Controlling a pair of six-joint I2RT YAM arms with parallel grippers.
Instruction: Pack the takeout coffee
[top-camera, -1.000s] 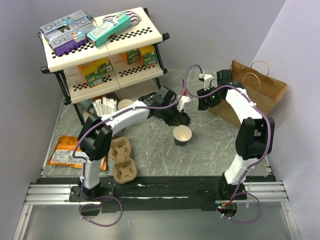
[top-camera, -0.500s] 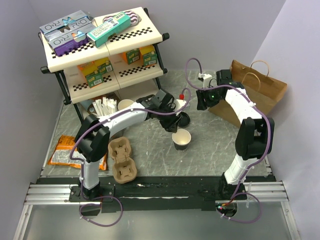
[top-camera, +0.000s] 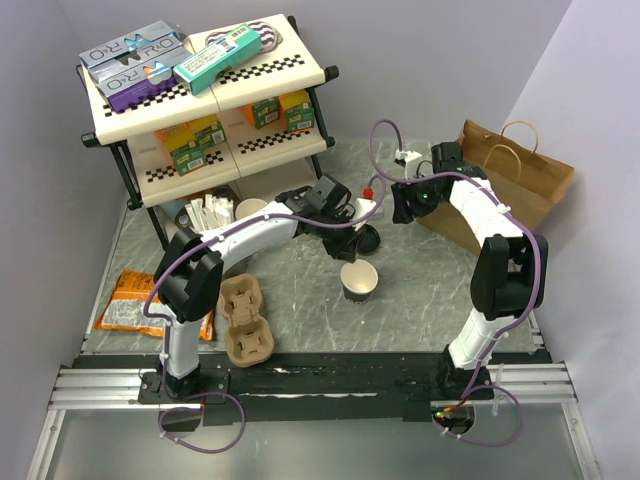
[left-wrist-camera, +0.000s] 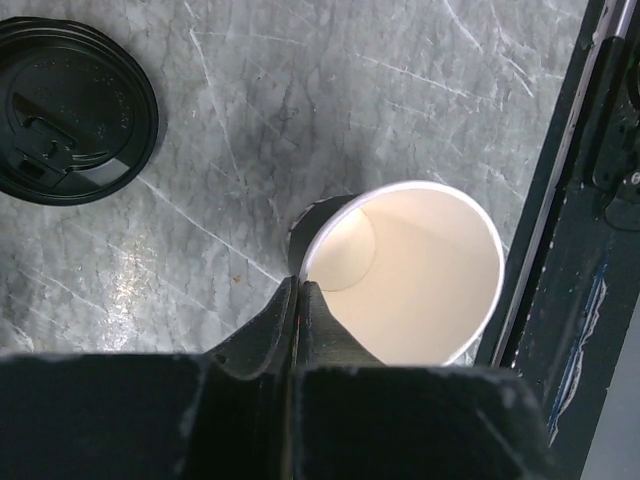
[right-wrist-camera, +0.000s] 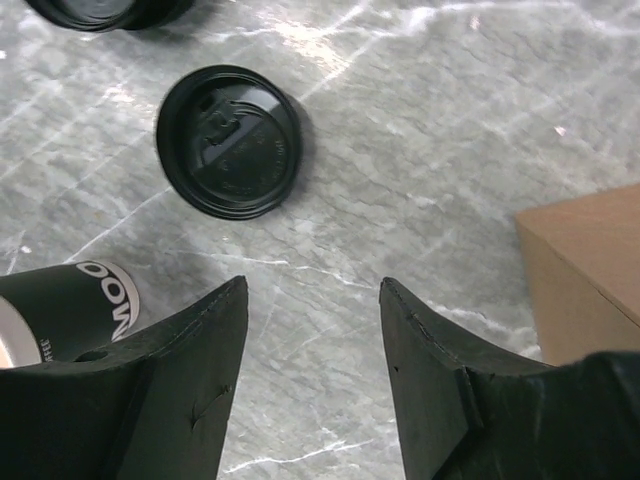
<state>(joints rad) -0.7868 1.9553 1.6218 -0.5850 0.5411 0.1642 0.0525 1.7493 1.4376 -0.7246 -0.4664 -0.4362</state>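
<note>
The takeout coffee cup (top-camera: 359, 280) stands upright and lidless on the grey marble table; its cream inside (left-wrist-camera: 420, 270) shows in the left wrist view. My left gripper (left-wrist-camera: 300, 287) is shut on the cup's far rim, one finger inside the wall and one outside. A round black lid (top-camera: 366, 238) lies flat on the table just behind the cup, also seen as the lid (left-wrist-camera: 70, 110) and the lid (right-wrist-camera: 228, 140). My right gripper (right-wrist-camera: 310, 285) hovers open over bare table to the right of the lid, holding nothing. The cup's dark base (right-wrist-camera: 70, 305) shows at its left.
A brown paper bag (top-camera: 515, 180) lies at the back right, its corner (right-wrist-camera: 590, 270) close to my right fingers. A shelf rack (top-camera: 200, 100) with boxes fills the back left. A pulp cup carrier (top-camera: 246, 320), a cup of white sticks (top-camera: 208, 212) and an orange snack bag (top-camera: 130, 300) sit at left.
My left jaws opened and shut again on the cup's rim. The cup has shifted a little nearer and to the left. The right arm has barely moved.
</note>
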